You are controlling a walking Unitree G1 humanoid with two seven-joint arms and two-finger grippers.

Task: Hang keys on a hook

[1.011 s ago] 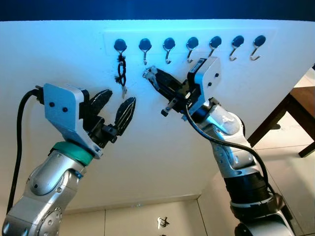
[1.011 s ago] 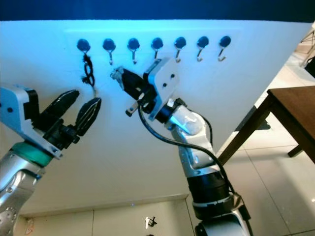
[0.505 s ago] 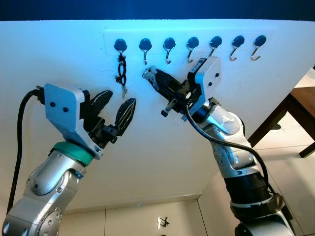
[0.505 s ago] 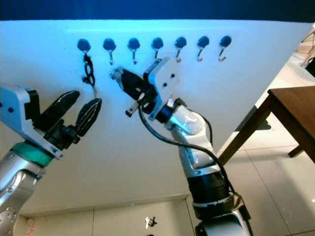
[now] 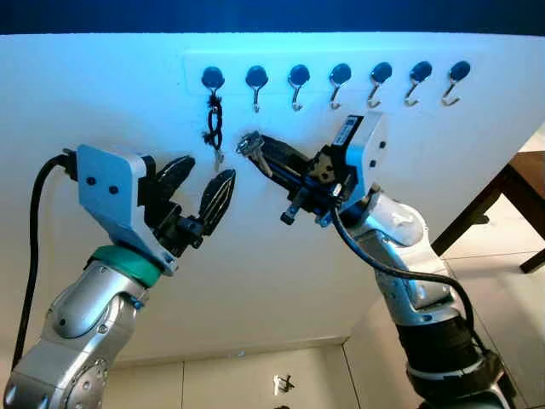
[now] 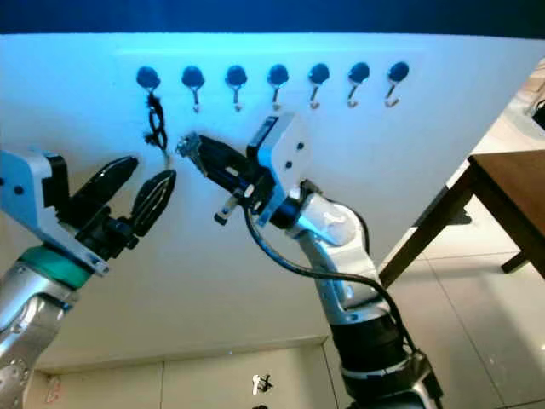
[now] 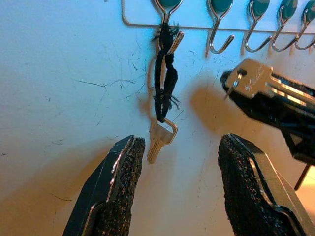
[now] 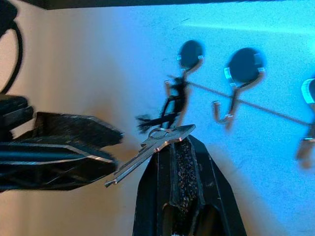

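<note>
From the head, our two eye views look forward and down at a white wall [image 5: 281, 273] with a row of hooks [image 5: 334, 75] near the top. Both share the hooks, the wall and both arms; the right eye view sits a little to the right, so everything lies more to the left in it. Our left wrist view looks along the left gripper [image 7: 177, 189], close to the wall. Our right wrist view looks along the right gripper [image 8: 177, 162], near to the same first hooks [image 8: 191, 54].
</note>
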